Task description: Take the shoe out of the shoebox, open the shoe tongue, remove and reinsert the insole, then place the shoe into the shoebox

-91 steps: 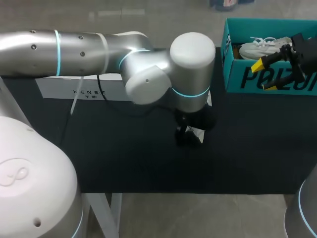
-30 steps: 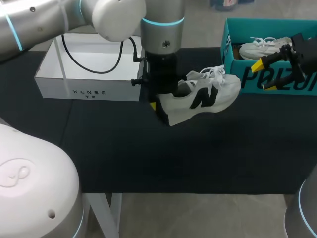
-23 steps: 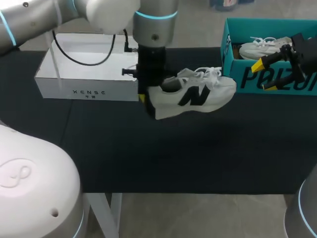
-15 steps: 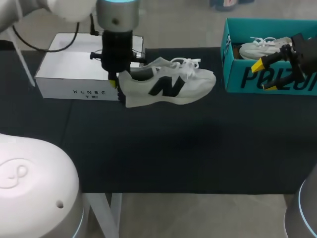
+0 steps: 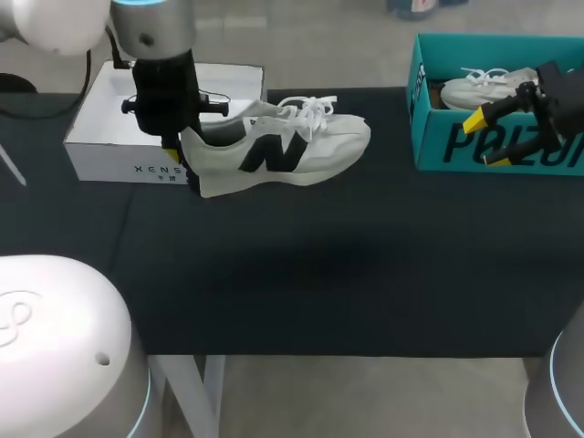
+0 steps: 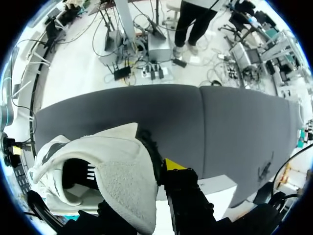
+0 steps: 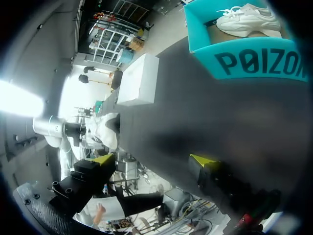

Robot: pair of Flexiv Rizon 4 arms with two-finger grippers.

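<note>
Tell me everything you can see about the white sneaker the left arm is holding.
The white low-top sneaker has a black N-shaped side mark, white laces and a dark heel lining. The left hand grips its heel; toe points toward the teal cardboard shoebox, heel before the white open box, seemingly above the black table.

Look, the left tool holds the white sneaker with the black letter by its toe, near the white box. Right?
Not the toe: the left tool holds the white sneaker with the black letter by its heel, near the white box; the head view shows it.
</note>
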